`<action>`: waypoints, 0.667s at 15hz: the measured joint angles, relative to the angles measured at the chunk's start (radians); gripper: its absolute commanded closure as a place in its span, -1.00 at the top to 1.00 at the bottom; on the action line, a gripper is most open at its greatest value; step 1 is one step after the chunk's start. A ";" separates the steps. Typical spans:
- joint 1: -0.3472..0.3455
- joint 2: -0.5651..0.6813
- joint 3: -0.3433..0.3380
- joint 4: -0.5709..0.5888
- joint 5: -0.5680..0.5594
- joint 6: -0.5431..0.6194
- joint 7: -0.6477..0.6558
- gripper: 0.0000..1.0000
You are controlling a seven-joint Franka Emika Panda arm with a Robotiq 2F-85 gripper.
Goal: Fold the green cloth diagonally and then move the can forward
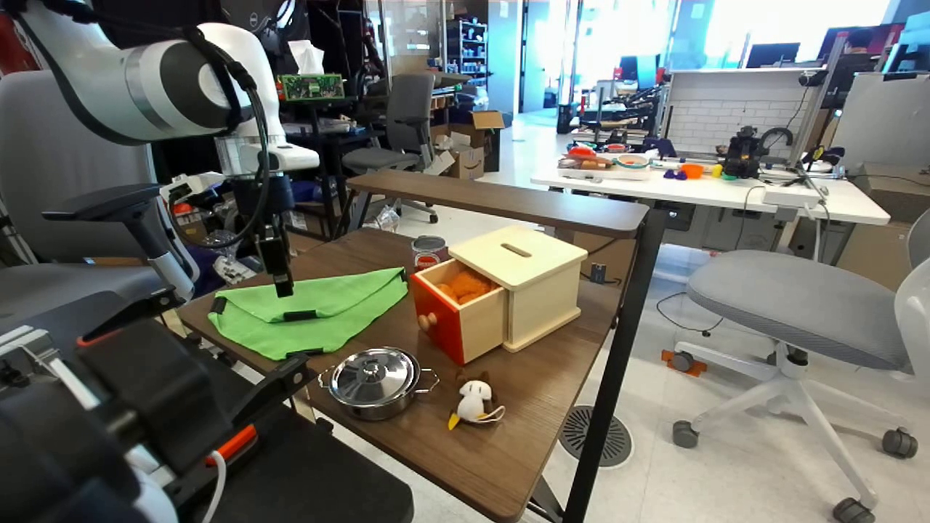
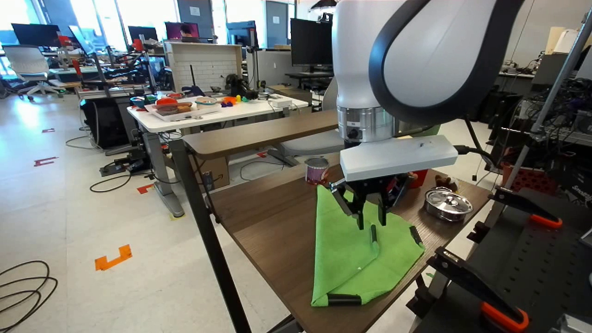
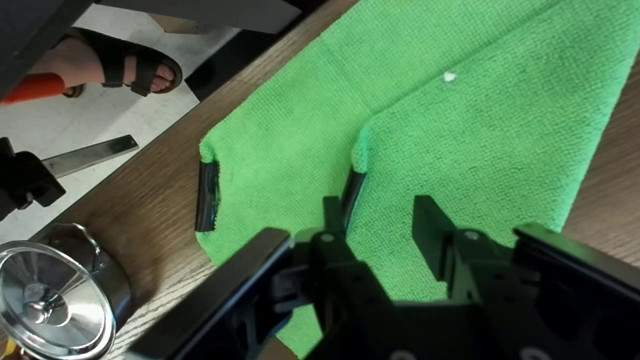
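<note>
The green cloth lies on the brown table, folded over with a flap on top; it shows in both exterior views [image 1: 305, 338] [image 2: 342, 249] and in the wrist view [image 3: 465, 150]. It has black strips at its corners. The flap's corner strip rests on the lower layer, short of the outer corner. My gripper [image 1: 283, 287] [image 2: 371, 224] [image 3: 377, 200] is open and empty above the cloth, pointing down, near the flap's black-stripped corner. The can [image 1: 427, 250] [image 2: 317, 171] stands upright beyond the cloth in both exterior views; it is not in the wrist view.
A wooden box [image 1: 545, 290] with an open red-fronted drawer [image 1: 450, 334] stands beside the can. A lidded metal pot [image 1: 372, 381] [image 2: 447, 206] [image 3: 55, 300] and a small plush toy [image 1: 474, 399] are near. A raised shelf [image 1: 501, 200] spans the table's back. Black clamps [image 2: 481, 286] line one edge.
</note>
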 measured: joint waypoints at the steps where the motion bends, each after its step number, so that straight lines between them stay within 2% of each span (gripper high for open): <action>1: 0.000 0.000 0.000 0.000 -0.001 0.000 0.000 0.63; 4: 0.000 -0.003 -0.003 0.002 -0.003 0.000 0.000 0.99; 8: 0.000 -0.032 -0.028 0.015 -0.024 0.012 0.000 1.00; 10: 0.009 -0.036 -0.078 0.043 -0.115 0.033 0.011 1.00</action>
